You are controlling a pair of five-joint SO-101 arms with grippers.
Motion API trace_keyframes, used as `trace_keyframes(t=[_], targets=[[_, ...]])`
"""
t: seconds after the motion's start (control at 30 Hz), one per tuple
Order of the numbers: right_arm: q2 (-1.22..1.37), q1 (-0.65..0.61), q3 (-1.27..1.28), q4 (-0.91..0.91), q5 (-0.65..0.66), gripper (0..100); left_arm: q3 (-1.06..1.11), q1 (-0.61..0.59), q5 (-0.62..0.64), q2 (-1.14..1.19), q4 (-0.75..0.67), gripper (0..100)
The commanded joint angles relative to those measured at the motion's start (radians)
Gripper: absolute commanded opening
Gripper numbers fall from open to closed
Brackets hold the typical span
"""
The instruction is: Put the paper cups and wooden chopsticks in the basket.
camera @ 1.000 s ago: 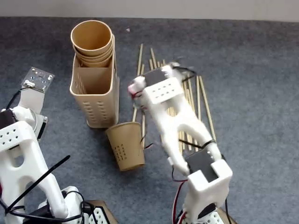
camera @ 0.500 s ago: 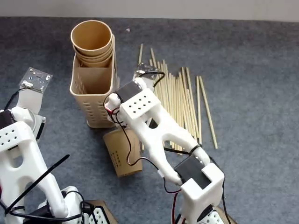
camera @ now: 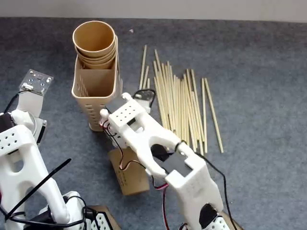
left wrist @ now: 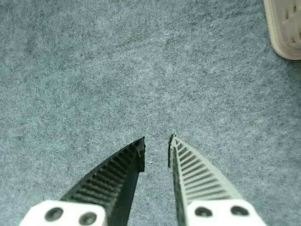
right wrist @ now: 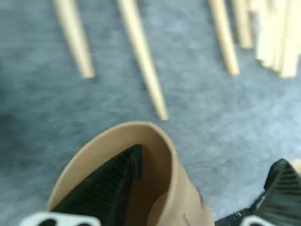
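Right pincer (right wrist: 209,160), wide open, straddles the rim of the tipped brown paper cup (camera: 127,175); I see other cups (camera: 94,38) stacked in the beige slotted basket (camera: 96,96), pale wooden chopsticks (camera: 182,105) all outstanding.

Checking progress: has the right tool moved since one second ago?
Yes. In the high view the right tool swung left, off the chopsticks toward the basket, to the lying cup.

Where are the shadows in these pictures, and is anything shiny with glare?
High view: soft light, faint shadows on the carpet beside the basket, no glare. Left wrist view: even light, hardly any shadow under the left gripper. Right wrist view: the paper cup looks dimmer inside than at its rim.
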Motion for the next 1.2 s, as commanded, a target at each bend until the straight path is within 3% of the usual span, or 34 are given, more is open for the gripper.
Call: trace_keyframes(t=[0.0, 0.1, 0.13, 0.17, 0.33, 0.53, 0.8, 0.93, 1.0, 1.1, 1.17], targets=[[0.025, 0.056, -0.016, 0.053, -0.020, 29.8, -0.007, -0.002, 0.008, -0.024, -0.014, 11], [0.053, 0.105, -0.016, 0.050, -0.018, 2.4, -0.005, -0.002, 0.008, -0.024, -0.014, 11], [0.056, 0.120, -0.018, 0.051, -0.017, 0.0, -0.005, -0.004, 0.008, -0.024, -0.014, 11], [0.056, 0.127, -0.018, 0.058, 0.005, 3.2, -0.005, -0.004, 0.008, -0.024, -0.014, 11], [0.050, 0.160, -0.059, 0.056, 0.063, 0.4, -0.005, -0.005, 0.008, -0.024, -0.014, 11], [0.050, 0.259, -0.338, 0.101, 0.068, 0.3, -0.005, -0.008, 0.008, -0.024, -0.014, 11], [-0.154, 0.380, -0.697, 0.099, 0.302, 0.3, -0.008, -0.002, 0.008, -0.024, -0.014, 11], [-0.277, 0.441, -0.736, 0.099, 0.338, 0.3, -0.010, -0.002, 0.008, -0.024, -0.014, 11], [-0.311, 0.489, -0.737, 0.097, 0.450, 0.4, -0.007, -0.002, 0.008, -0.024, -0.014, 11], [-0.331, 0.570, -0.745, 0.074, 0.789, 0.4, -0.004, -0.002, 0.008, -0.024, -0.014, 11], [-0.346, 0.579, -0.746, -0.036, 0.939, 0.4, -0.002, -0.002, 0.008, -0.021, -0.014, 11]])
